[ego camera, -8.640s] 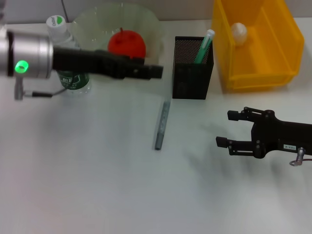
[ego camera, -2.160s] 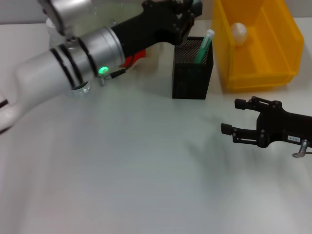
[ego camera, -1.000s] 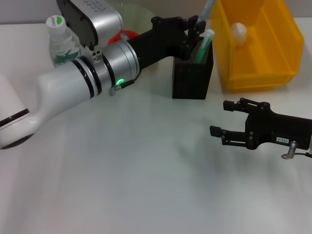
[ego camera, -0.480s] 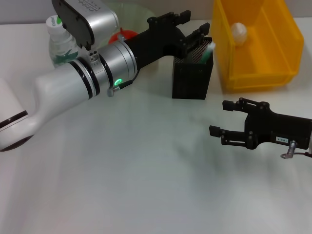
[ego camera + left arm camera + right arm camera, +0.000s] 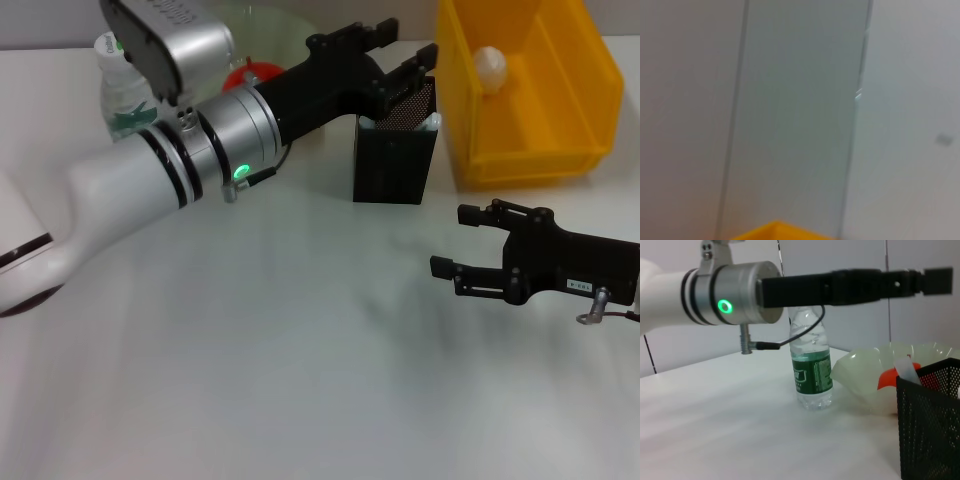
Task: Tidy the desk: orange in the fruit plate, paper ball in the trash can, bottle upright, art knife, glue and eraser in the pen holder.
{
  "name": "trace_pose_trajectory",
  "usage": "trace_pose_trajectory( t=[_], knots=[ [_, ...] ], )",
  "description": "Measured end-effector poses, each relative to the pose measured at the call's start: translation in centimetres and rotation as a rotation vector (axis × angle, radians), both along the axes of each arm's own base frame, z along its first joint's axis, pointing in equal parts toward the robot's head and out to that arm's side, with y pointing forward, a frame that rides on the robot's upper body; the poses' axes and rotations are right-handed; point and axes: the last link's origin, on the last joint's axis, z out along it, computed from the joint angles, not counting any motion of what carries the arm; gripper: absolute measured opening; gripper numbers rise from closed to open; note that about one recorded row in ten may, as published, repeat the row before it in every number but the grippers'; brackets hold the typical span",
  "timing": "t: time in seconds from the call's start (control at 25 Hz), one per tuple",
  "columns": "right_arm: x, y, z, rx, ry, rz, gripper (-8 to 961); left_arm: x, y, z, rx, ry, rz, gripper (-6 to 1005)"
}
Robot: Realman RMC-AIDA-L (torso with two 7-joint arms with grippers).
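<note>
From the head camera I had the left gripper [image 5: 400,52] reached across the desk [image 5: 250,350] and poised just above the open top of the pen holder [image 5: 394,160], its two black fingers spread apart with nothing between them. Inside the pen holder I could make out pale tips of items poking up at the rim, one near each front corner, though I could not tell which was which. The right gripper [image 5: 458,252] hung low over the desk, well to the right of the pen holder and in front of the trash can [image 5: 520,150], its fingers wide apart and empty. The paper ball [image 5: 489,65] lay inside the trash can against the left wall. The orange [image 5: 248,76] sat in the fruit plate [image 5: 262,22], mostly hidden behind my left arm. The bottle [image 5: 123,90] stood upright at the far left, beside the fruit plate; the right wrist camera showed it [image 5: 811,367] standing on the desk with its green label facing me, the fruit plate [image 5: 865,380] just beside it and a corner of the pen holder [image 5: 930,425] close by. The left wrist camera gave me only a blank wall and a sliver of the yellow trash can [image 5: 780,231].
</note>
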Motion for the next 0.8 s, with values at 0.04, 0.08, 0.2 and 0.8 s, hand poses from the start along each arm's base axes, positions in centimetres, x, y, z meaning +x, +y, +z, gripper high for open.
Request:
trace_pose_trajectory(
  t=[0.04,0.08,0.2,0.8],
  knots=[
    [0.0,0.0,0.0,0.001,0.002,0.000,823,0.1,-0.3,0.1,-0.009,-0.020,-0.017,551],
    [-0.1,0.0,0.1,0.001,0.005,0.001,823,0.2,-0.8,0.3,-0.020,-0.046,-0.038,552],
    [-0.1,0.0,0.1,-0.003,0.013,0.002,823,0.1,-2.1,1.0,-0.063,-0.105,-0.091,556],
    [-0.8,-2.5,1.6,-0.237,0.102,0.035,822,-10.0,-9.6,5.8,-0.393,0.028,-0.167,808]
  ],
)
